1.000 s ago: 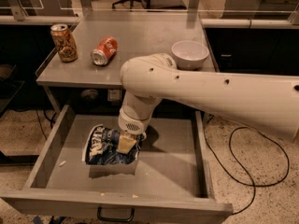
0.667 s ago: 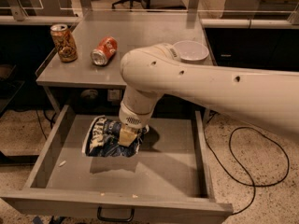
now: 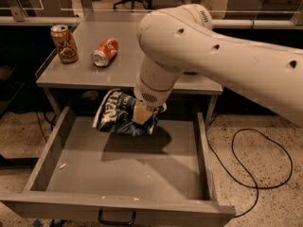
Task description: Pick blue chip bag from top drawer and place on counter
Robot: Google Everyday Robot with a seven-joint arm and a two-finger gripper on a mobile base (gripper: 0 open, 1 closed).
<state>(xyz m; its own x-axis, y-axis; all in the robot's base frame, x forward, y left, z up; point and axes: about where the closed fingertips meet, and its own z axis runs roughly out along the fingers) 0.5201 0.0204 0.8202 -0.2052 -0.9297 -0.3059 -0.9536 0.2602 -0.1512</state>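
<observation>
Navy-blue crumpled foil chip bag (image 3: pixel 113 113), seemingly light and slippery, hangs above the grey metal drawer (image 3: pixel 142 171), the tool (image 3: pixel 142 113) clenched on its fold.

arm (image 3: pixel 227 56) comes in from the right, elbow joint high, wrist (image 3: pixel 154 86) pointing straight down. gripper (image 3: pixel 142 113) hangs over the top drawer (image 3: pixel 123 171), fingers clamped on the blue chip bag (image 3: pixel 112 111).

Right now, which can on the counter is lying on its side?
The orange-red can, right of the upright gold can. The gripper holds the blue chip bag above the top drawer.
</observation>
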